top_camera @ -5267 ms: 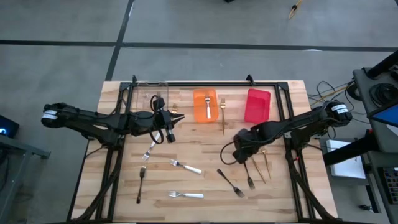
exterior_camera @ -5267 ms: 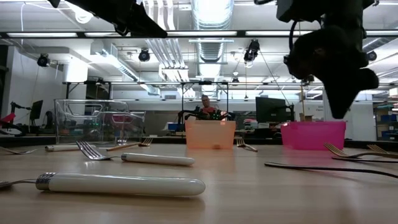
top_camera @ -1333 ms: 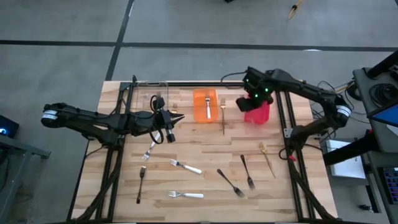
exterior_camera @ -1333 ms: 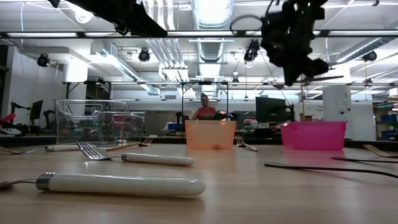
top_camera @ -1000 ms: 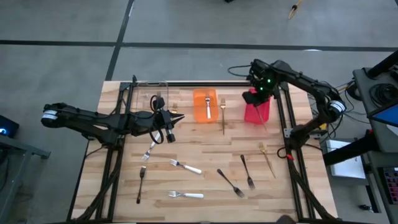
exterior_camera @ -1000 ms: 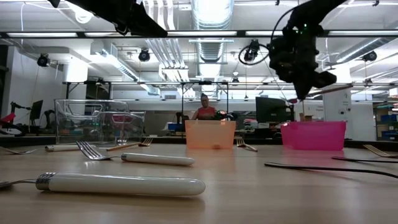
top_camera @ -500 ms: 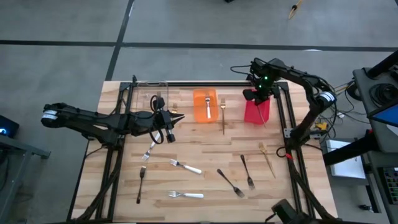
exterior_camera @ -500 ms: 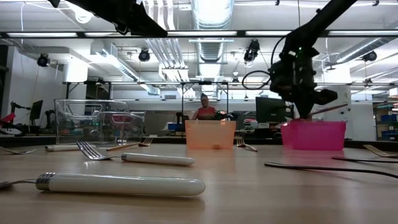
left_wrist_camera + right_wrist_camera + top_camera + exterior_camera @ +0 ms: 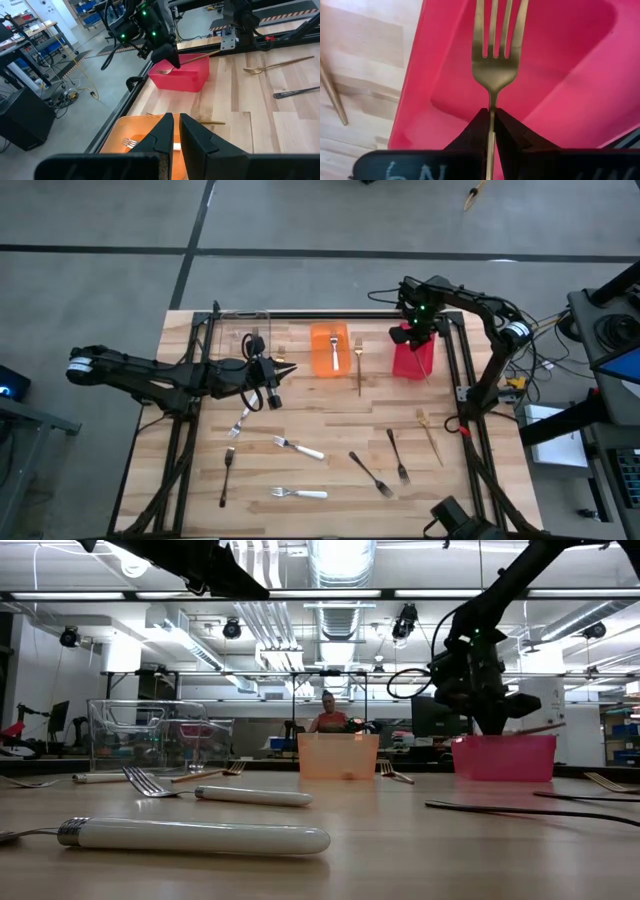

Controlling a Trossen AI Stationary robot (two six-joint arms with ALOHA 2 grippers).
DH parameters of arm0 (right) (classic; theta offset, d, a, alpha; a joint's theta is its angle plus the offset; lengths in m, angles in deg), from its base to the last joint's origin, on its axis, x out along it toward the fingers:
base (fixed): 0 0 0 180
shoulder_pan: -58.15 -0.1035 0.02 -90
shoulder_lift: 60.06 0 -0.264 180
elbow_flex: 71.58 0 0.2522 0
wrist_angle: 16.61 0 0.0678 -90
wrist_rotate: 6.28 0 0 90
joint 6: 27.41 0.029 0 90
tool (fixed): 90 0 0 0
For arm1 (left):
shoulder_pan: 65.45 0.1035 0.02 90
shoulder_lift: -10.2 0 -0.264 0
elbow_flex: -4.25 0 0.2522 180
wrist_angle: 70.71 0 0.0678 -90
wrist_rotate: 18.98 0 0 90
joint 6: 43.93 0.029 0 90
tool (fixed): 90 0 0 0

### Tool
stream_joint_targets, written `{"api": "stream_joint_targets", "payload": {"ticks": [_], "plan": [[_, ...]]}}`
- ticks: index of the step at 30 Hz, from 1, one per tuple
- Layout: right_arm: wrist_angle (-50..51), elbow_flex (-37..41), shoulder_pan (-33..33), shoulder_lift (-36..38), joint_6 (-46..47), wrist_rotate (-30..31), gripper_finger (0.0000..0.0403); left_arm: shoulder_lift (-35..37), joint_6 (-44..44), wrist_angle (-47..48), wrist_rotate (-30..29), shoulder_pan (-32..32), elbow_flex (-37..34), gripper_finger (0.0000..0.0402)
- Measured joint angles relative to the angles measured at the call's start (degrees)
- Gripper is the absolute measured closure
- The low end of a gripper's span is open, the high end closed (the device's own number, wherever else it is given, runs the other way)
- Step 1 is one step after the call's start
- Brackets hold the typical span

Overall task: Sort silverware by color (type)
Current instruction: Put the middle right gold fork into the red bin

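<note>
My right gripper point(image 9: 492, 113) is shut on a gold fork point(image 9: 498, 40) just above the open red bin point(image 9: 413, 356) at the table's far right. In the left wrist view the gold fork point(image 9: 192, 60) lies nearly level over the red bin point(image 9: 182, 80). My left gripper point(image 9: 175, 119) hangs shut and holds nothing, above the table between the clear bin point(image 9: 243, 332) and the orange bin point(image 9: 329, 348). Several dark forks point(image 9: 370, 473), white-handled forks point(image 9: 298, 448) and gold forks point(image 9: 430, 436) lie flat on the table. My right gripper pinches the gold fork's neck point(image 9: 492, 100), just behind the tines, between its two fingers. The fingers come from above, pointing steeply down, and lie across the fork. The fork is lifted clear over the red bin, and its handle point(image 9: 540, 728) sticks out sideways past the gripper.
The orange bin holds a white-handled fork point(image 9: 333, 350), and another gold fork point(image 9: 357, 365) lies on the table beside it. A black frame rail point(image 9: 330, 315) runs along the far edge behind the bins. A person point(image 9: 328, 715) shows far off in the room.
My right gripper has gone level toward the table's far side, to the red bin, with the gold fork, and has turned somewhat. It stays shut on the fork, which now hangs just over the bin's opening.
</note>
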Motion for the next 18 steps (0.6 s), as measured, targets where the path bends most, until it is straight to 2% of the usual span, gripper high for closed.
{"api": "stream_joint_targets", "payload": {"ticks": [18], "plan": [[-1.2,0.0,0.0,0.0,-0.3,0.4,0.039,0.0,0.0,0.0,0.0,0.0,0.0,0.0388]]}}
